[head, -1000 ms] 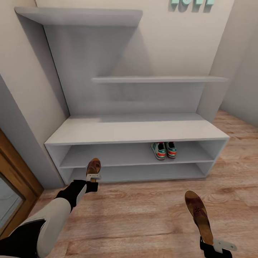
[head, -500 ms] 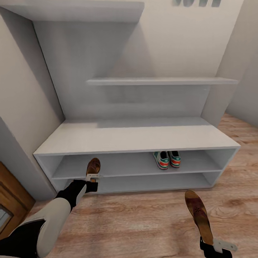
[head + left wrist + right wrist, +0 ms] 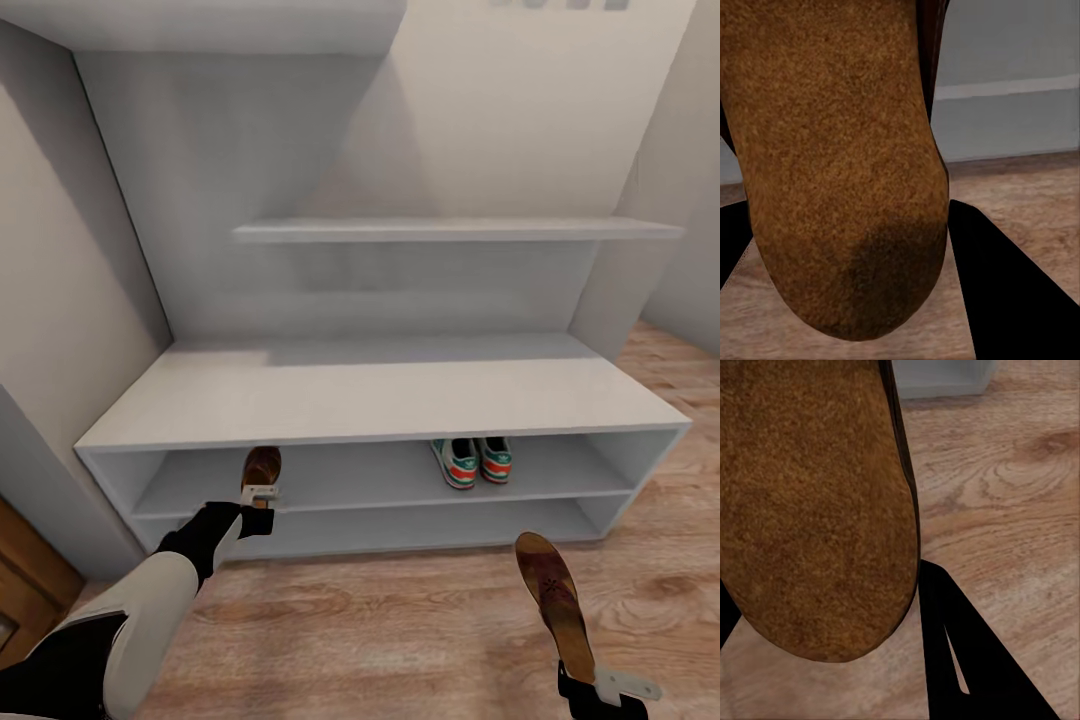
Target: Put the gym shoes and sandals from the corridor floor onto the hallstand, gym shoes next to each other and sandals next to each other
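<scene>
The pale grey hallstand (image 3: 380, 400) stands straight ahead. On its upper open tier, right of centre, the two gym shoes (image 3: 472, 460) sit side by side. My left gripper (image 3: 260, 497) is shut on one brown sandal (image 3: 262, 467), held at the front of the upper tier's left part; its tan footbed (image 3: 832, 165) looms close in the left wrist view. At the lower right my right gripper (image 3: 598, 688) is shut on the other sandal (image 3: 555, 605), held above the wood floor (image 3: 400, 620); that sandal's footbed (image 3: 817, 510) is close up in the right wrist view.
A wooden door frame (image 3: 30, 590) stands at the lower left beside a grey wall. Staggered wall shelves (image 3: 450, 230) rise above the bench top. Open plank floor lies between me and the rack, and more floor runs past its right end.
The whole view has moved nearer to the hallstand, which now looks larger and lower in the picture. Both arms keep their sandals in the same pose.
</scene>
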`<state>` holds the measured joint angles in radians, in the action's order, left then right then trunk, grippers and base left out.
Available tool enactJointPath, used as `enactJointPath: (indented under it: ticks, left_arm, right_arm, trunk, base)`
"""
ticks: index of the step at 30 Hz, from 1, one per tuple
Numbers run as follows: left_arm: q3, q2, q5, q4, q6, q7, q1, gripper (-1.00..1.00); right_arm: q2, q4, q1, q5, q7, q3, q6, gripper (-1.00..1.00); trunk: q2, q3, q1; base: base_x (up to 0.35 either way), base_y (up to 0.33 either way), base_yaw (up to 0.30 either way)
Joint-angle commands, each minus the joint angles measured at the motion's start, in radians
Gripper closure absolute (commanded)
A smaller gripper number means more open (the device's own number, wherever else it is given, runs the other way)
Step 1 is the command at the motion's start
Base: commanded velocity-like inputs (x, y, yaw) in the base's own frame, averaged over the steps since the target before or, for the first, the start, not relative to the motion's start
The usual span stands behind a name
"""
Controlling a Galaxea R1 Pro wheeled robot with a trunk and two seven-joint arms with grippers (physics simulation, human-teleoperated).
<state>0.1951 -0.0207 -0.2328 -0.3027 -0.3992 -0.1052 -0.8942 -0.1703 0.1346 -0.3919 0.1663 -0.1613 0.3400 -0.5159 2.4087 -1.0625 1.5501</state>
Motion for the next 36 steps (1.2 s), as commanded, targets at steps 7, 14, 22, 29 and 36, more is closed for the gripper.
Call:
enactJointPath:
  ticks: [7,14,22,29,36]
  left_arm:
    - [0.007,-0.001,-0.013,-0.003,-0.006,-0.007,0.000,1.00]
    - [0.008,0.000,-0.013,-0.003,-0.006,-0.007,0.000,1.00]
    - [0.008,0.000,-0.013,-0.003,-0.004,-0.007,0.000,1.00]
    - [0.007,0.001,-0.013,-0.003,-0.004,-0.007,0.000,1.00]
    - [0.007,0.001,-0.013,-0.003,-0.004,-0.007,0.000,1.00]
  right_arm:
    - [0.000,-0.001,-0.001,0.007,-0.004,0.004,-0.003,1.00]
    - [0.000,-0.001,-0.001,0.007,-0.004,0.004,-0.003,1.00]
    - [0.000,-0.001,-0.001,0.007,-0.004,0.004,-0.003,1.00]
    - [0.000,-0.001,-0.001,0.007,-0.004,0.004,-0.002,1.00]
    - [0.000,-0.001,-0.001,0.007,-0.004,0.004,-0.002,1.00]
  trunk:
    - [0.000,-0.001,0.000]
    - [0.000,-0.001,0.000]
    - [0.000,-0.001,0.000]
    - [0.000,-0.001,0.000]
    - [0.000,-0.001,0.000]
  base:
    - [0.069,0.000,0.000]
    - [0.247,0.000,0.000]
    - [0.084,0.000,0.000]
    - [0.123,0.000,0.000]
    - [0.015,0.000,0.000]
